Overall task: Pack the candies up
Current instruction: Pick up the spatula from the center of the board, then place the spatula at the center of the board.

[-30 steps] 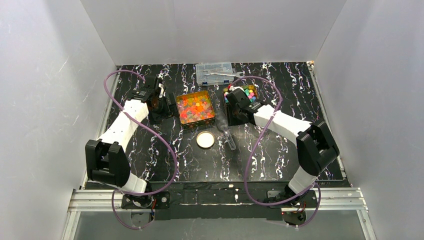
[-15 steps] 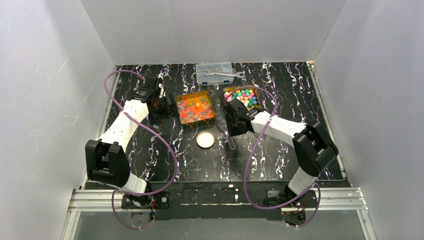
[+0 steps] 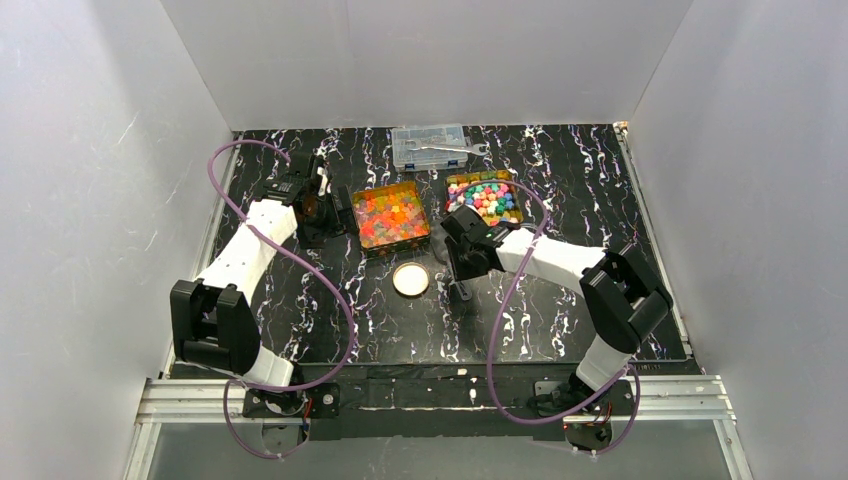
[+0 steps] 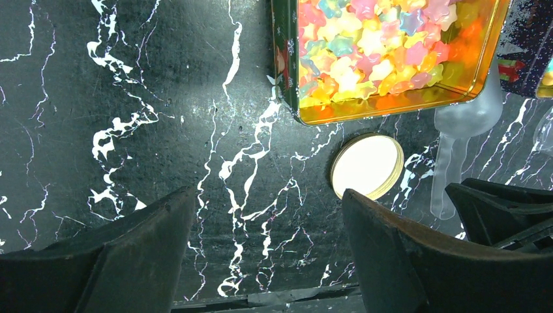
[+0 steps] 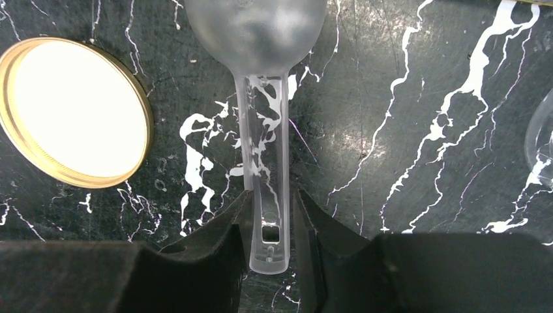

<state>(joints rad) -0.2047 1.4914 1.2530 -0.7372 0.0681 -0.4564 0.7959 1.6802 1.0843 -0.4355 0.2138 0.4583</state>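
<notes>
Update: right gripper (image 5: 269, 215) is closing on the handle of the frosted clear plastic scoop (image 5: 261, 130), which lies on the black marbled table (image 5: 404, 163) just beside the round gold lid (image 5: 72, 111). Left gripper (image 4: 264, 195) hangs over the table, fingers wide apart. Glossy red, orange and yellow candies (image 4: 378, 45) fill the square gold tin (image 4: 285, 59); pastel candies (image 3: 487, 193) are piled just right of it.

A clear frosted plastic scoop (image 5: 262, 130) lies flat on a black, white-veined marble tabletop (image 5: 404, 130), bowl at the top and handle pointing down. The right gripper (image 5: 272, 203) sits at the bottom, its two black fingers (image 5: 222, 241) closely flanking the handle's end. A gold-rimmed round lid (image 5: 73, 111) rests just left of the scoop.
</notes>
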